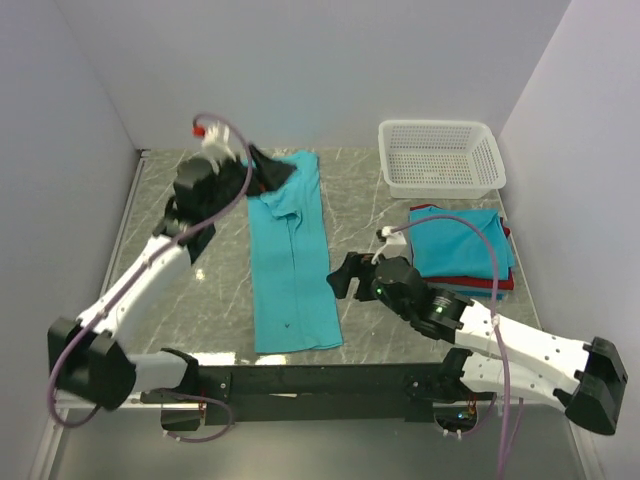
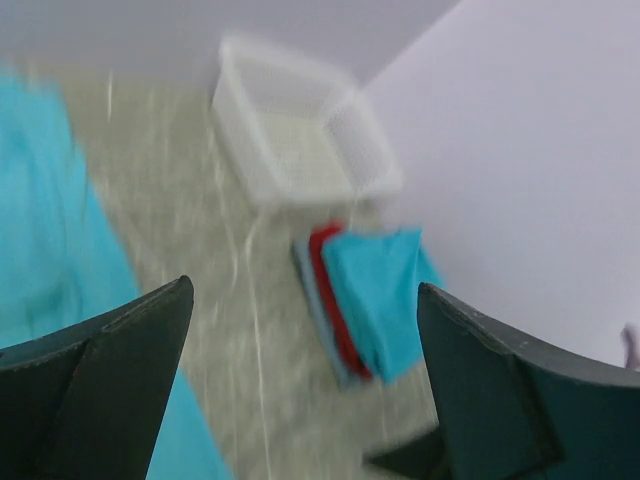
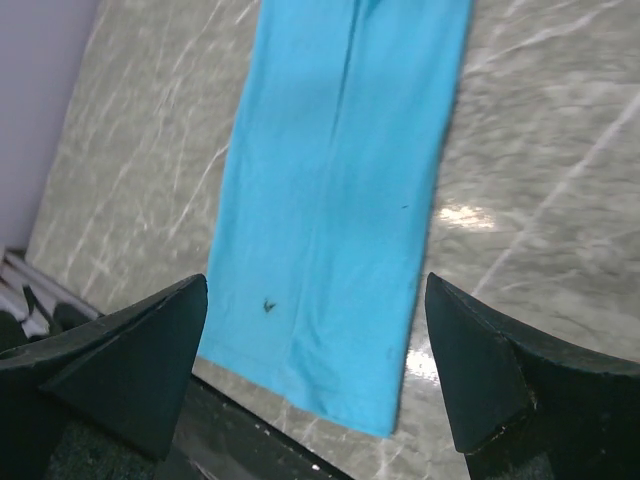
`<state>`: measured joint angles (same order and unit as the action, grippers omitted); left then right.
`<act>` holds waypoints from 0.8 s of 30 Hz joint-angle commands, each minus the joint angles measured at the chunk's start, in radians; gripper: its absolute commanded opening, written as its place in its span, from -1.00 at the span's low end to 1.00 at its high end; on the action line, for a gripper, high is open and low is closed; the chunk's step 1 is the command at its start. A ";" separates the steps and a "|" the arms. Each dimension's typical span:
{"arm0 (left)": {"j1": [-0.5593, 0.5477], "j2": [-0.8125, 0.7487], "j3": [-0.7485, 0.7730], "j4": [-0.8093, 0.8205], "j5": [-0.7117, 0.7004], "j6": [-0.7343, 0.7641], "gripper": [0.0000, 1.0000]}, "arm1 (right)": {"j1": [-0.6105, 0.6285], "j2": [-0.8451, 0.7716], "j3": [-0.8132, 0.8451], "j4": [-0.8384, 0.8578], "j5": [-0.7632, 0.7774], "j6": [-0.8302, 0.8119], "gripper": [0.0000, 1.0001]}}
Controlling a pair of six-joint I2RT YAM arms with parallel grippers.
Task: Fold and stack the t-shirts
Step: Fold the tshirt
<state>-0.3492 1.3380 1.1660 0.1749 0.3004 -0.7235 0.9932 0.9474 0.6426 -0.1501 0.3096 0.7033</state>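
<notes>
One teal shirt [image 1: 290, 250] lies as a long narrow strip through the middle of the counter [image 1: 200, 300], collar toward 12 o'clock and hem toward 6. The other shirts sit in a folded stack [image 1: 462, 250] at 3 o'clock, a red layer showing near the bottom, with the white basket [image 1: 440, 155] behind it at about 1 o'clock.

Both pincers are spread wide and carry nothing. The left pincer [image 1: 262, 172] hangs over the collar end. The right pincer [image 1: 338, 278] sits just beside the strip's 3 o'clock edge, near the hem.

The likely trouble is a shallow pinch. If only the top layer is caught, the lengthwise fold would probably fall open as an end is lifted. If one end is carried faster than the other, the strip could skew. The right arm's cable loops over the stack and could tug its top shirt if that arm swings wide.

The hem lies close to the counter's 6 o'clock edge, so a pull that way risks dragging it off. Bare counter at 9 o'clock gives room. The lane toward 3 o'clock is narrow, with a wall close behind the stack.
</notes>
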 commanded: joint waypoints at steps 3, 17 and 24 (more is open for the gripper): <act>-0.101 -0.172 -0.372 -0.304 -0.147 -0.131 0.99 | -0.119 -0.090 -0.069 0.003 -0.072 0.048 0.91; -0.212 -0.664 -0.784 -0.884 -0.149 -0.479 0.91 | -0.160 -0.009 -0.095 -0.039 -0.136 0.009 0.91; -0.226 -0.723 -0.864 -0.885 -0.081 -0.519 0.77 | -0.169 0.050 -0.083 -0.039 -0.179 0.007 0.90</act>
<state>-0.5701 0.6216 0.3130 -0.7216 0.1654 -1.2015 0.8330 0.9852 0.5480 -0.1986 0.1532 0.7158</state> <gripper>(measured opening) 0.895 0.953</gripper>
